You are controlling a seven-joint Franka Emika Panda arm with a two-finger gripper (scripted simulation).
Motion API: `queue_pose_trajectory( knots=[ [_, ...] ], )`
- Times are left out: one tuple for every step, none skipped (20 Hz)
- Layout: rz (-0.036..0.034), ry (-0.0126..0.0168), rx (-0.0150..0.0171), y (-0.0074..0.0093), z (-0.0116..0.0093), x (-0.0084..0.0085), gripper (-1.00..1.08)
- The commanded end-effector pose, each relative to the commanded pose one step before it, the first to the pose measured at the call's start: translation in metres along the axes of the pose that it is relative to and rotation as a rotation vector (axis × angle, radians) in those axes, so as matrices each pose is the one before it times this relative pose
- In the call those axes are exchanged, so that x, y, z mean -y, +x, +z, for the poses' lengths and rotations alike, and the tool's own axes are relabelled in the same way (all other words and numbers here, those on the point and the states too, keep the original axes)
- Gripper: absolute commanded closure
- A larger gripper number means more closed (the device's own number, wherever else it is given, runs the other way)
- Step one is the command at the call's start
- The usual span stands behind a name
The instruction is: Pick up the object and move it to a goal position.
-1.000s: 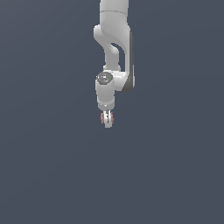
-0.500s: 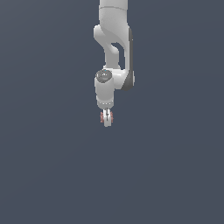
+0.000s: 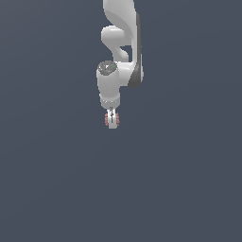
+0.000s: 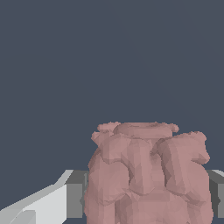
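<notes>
The object is a pinkish-red, lumpy thing that fills the lower middle of the wrist view, pressed between two grey pads. In the exterior view it shows as small reddish bits on both sides of the white fingertips. My gripper hangs straight down from the white arm, shut on the object, with both held against the plain dark grey background.
A flat, dark grey surface fills all the rest of both views. No other objects, containers or edges show.
The arm's wrist and the gripper with the object have moved slightly up and to the exterior view's left. The grip stays shut on the object.
</notes>
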State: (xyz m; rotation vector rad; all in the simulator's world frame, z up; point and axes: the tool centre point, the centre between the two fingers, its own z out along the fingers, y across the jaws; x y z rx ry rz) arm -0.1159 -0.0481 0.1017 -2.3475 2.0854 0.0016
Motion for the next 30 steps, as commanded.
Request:
queue_pose_trajectory(
  knots=[
    [0.00078,0.00037,0.00009,0.00546,-0.02034,-0.00389,1.08],
    [0.00000,0.00000,0.00000,0.00234,-0.00903,-0.00169,1.08],
    [0.00036,-0.00035,-0.00048,0.00258,-0.00930,-0.00174,1.08],
    [0.00000,0.00000,0.00000,0.00257,-0.00970,-0.00178,1.08],
    [0.00028,-0.00027,-0.00057,0.00269,-0.00981,-0.00178,1.08],
    [0.00017,-0.00016,-0.00043,0.00273,-0.01005,-0.00180,1.08],
    [0.00015,-0.00014,-0.00044,0.00272,-0.01001,-0.00176,1.08],
    [0.00000,0.00000,0.00000,0.00265,-0.00974,-0.00169,1.08],
    [0.00017,-0.00018,-0.00064,0.00254,-0.00946,-0.00160,1.08],
    [0.00000,0.00000,0.00000,0.00250,-0.00917,-0.00154,1.08],
    [0.00008,-0.00012,-0.00047,0.00235,-0.00888,-0.00145,1.08],
    [0.00000,0.00000,0.00000,0.00232,-0.00856,-0.00138,1.08],
    [0.00000,-0.00011,-0.00047,0.00211,-0.00825,-0.00127,1.08],
    [0.00000,0.00000,0.00000,0.00211,-0.00789,-0.00120,1.08],
    [0.00000,0.00000,0.00000,0.00200,-0.00752,-0.00111,1.08],
    [0.00000,0.00000,0.00000,0.00188,-0.00711,-0.00102,1.08],
    [-0.00048,-0.00001,-0.00007,0.00151,-0.00666,-0.00085,1.08],
    [0.00000,0.00000,0.00000,0.00161,-0.00616,-0.00082,1.08],
    [0.00000,0.00000,0.00000,0.00148,-0.00567,-0.00072,1.08],
    [-0.00037,0.00008,0.00030,0.00126,-0.00516,-0.00058,1.08],
    [0.00000,0.00000,0.00000,0.00121,-0.00467,-0.00052,1.08],
    [0.00000,0.00000,0.00000,0.00108,-0.00418,-0.00043,1.08],
    [-0.00055,0.00011,0.00041,0.00082,-0.00367,-0.00029,1.08],
    [0.00000,0.00000,0.00000,0.00082,-0.00319,-0.00027,1.08],
    [-0.00054,0.00011,0.00042,0.00057,-0.00269,-0.00015,1.08],
    [0.00000,0.00000,0.00000,0.00057,-0.00221,-0.00014,1.08],
    [0.00000,0.00000,0.00000,0.00044,-0.00172,-0.00010,1.08],
    [0.00000,0.00000,0.00000,0.00032,-0.00122,-0.00006,1.08],
    [-0.00038,0.00008,0.00029,0.00010,-0.00072,0.00000,1.08],
    [0.00000,0.00000,0.00000,0.00006,-0.00024,-0.00001,1.08]
  ],
)
